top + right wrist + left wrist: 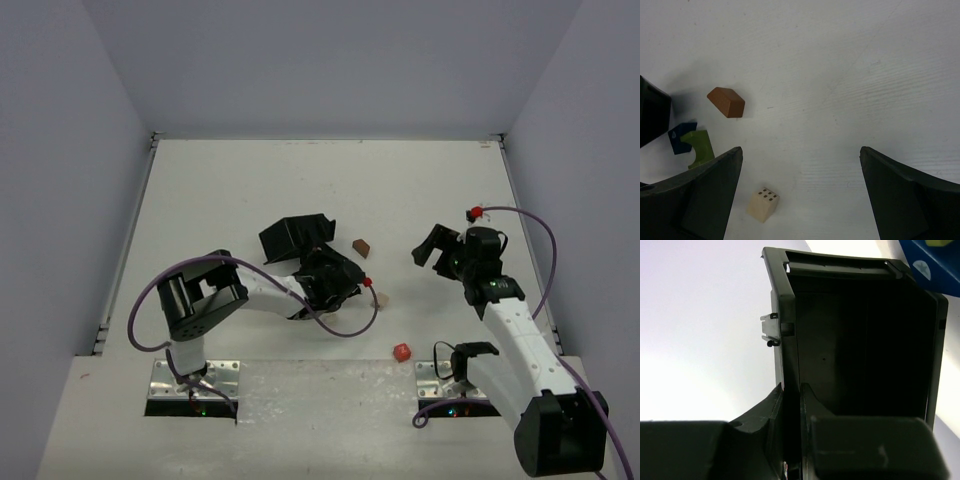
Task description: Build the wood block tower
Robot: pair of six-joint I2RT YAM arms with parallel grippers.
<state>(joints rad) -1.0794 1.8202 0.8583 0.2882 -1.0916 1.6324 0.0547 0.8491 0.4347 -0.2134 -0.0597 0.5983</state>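
Left arm: base at the near left; elbow folded back over it and forearm reaching right, low across the white table (250, 180).
Left gripper (791, 395): and it's clamped! Fingers pressed in on one wall of the black tray (785, 305), one finger outside and one inside.
Black tray: tipped up off the table in the overhead view, open side turned toward the arm bases, left of table centre.
Blue block (682, 136): flat on the table just beside the tray's corner in the right wrist view, touching the green one.
Green block (700, 146): lying against the blue block, with a curved notch cut into one edge.
Brown block (726, 101): on its own a little farther back, an oblong piece lying apart from the blue-green pair and to the right of the tray.
Tan cube (763, 204): nearer the bases than the brown block, showing six small dots on its top face, resting alone.
Red cube (402, 352): sitting loose near the front edge, between the two bases and closer to the right one.
Stack: nothing piled, every block lies singly on the table.
Right gripper (800, 165): spread wide and holding nothing, hanging over bare table with the tan cube just inside its left finger.
Right arm: rises from the near right and angles up and left, with the wrist pointing toward the blocks.
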